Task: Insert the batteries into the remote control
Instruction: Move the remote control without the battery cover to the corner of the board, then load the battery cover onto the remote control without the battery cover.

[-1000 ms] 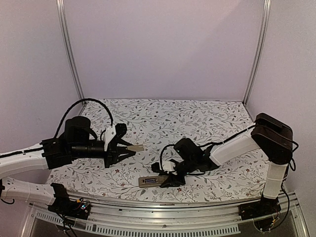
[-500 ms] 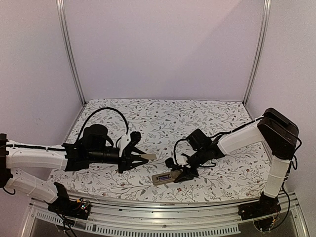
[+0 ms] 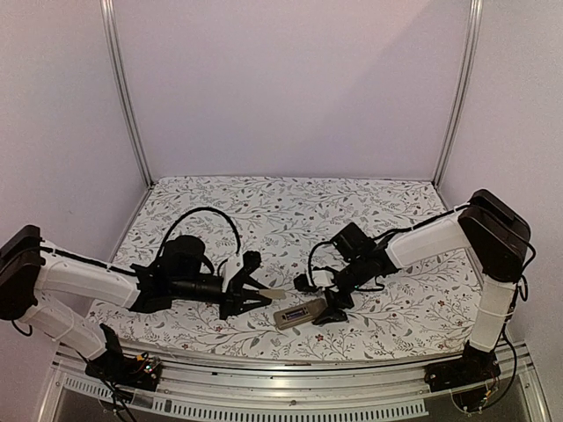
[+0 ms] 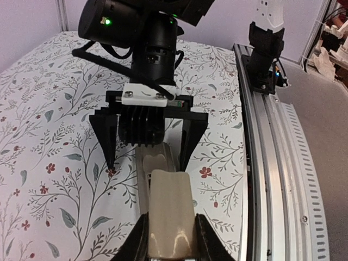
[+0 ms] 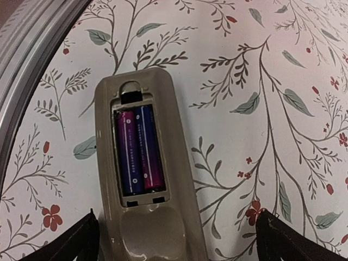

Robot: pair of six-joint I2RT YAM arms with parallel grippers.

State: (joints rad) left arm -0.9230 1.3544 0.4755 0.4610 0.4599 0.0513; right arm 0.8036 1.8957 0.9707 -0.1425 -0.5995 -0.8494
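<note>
**A:** My left tool [image 3: 252,293] pinches the flat tan plastic cover [image 4: 171,217].

**B:** Where's the slim tan-backed remote control [image 3: 299,314]?

**A:** Just ahead, lying in line with it, small purple batteries [image 5: 138,152] inside. My right tool [image 3: 318,300] hangs over it, wide open and empty.

Flat tan cover piece [image 4: 170,212] above floral-print table [image 3: 290,207] — slotted metal rail [image 4: 272,163] along its near edge

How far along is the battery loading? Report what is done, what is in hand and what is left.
Done: two batteries lie side by side in the recess of the remote, which lies back up on the table. In hand: the left end effector grips the loose cover near the remote, and the right end effector stands open over it. Left: probably only fitting the cover on.
</note>
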